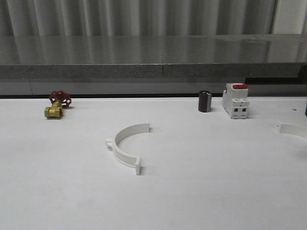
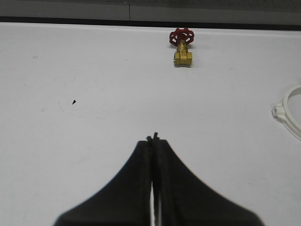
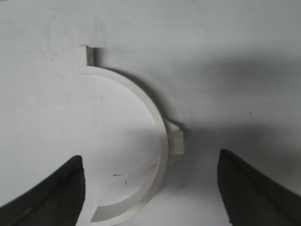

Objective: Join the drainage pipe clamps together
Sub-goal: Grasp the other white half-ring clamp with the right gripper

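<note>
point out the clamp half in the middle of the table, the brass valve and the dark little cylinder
clamp half (image 1: 121,148), front view, on the curved band near its outer lug
brass valve (image 1: 53,112), front view, on the brass body below the red handwheel
dark cylinder (image 1: 205,102), front view, on the middle of its side

Left pincer (image 2: 153,137) matte black, curved tapering fingers, right pincer (image 3: 150,188) likewise

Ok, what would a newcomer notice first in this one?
The white clamp half lying alone mid-table, its mate far off at the right edge. In the right wrist view, the open right gripper hovers over that second half. The red-handled valve stands out at back left.
</note>
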Tool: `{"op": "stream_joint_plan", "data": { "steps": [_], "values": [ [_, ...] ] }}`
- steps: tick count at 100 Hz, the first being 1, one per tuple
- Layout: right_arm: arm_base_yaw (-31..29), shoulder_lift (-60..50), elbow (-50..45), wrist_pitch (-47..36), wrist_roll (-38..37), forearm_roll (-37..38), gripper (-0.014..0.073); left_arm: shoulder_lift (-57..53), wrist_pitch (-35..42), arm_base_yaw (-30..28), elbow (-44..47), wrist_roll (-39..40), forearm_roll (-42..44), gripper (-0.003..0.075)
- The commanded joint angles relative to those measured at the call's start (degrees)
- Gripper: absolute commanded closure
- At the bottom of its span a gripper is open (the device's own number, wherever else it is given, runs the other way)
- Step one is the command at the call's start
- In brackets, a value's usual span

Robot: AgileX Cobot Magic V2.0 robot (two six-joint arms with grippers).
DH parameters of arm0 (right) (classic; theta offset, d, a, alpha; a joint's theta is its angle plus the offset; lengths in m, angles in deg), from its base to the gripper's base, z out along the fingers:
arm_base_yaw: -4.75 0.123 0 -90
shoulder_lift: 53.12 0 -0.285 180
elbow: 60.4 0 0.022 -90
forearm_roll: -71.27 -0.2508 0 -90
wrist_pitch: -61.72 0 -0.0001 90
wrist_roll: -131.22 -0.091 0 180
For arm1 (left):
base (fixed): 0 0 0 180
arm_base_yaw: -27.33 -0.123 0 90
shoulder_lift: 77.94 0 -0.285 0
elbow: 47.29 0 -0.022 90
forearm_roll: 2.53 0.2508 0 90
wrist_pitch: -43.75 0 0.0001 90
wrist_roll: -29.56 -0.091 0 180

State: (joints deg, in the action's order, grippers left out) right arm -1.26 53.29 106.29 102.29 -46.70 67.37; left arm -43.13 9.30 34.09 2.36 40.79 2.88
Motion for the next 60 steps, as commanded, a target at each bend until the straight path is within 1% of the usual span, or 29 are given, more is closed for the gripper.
{"op": "stream_joint_plan", "data": {
  "steps": [1,26,55,60],
  "values": [
    [-0.32,-0.46,1.90,-2.51,1.62,-0.36,0.0021,0.27,4.29,-0.10,-1.60,-0.05,-0.25,0.0740],
    [-0.51,2.89,1.90,-4.85,1.81,-0.36,0.0021,0.27,4.29,-0.10,-1.60,-0.05,-0.25,0.0740],
    [-1.15,5.36,1.90,-4.47,1.92,-0.36,0.0021,0.27,4.29,-0.10,-1.60,-0.05,-0.25,0.0740],
    [-1.15,5.35,1.90,-4.47,1.92,-0.36,0.0036,0.27,4.29,-0.10,-1.60,-0.05,-0.25,0.0740]
  ]
}}
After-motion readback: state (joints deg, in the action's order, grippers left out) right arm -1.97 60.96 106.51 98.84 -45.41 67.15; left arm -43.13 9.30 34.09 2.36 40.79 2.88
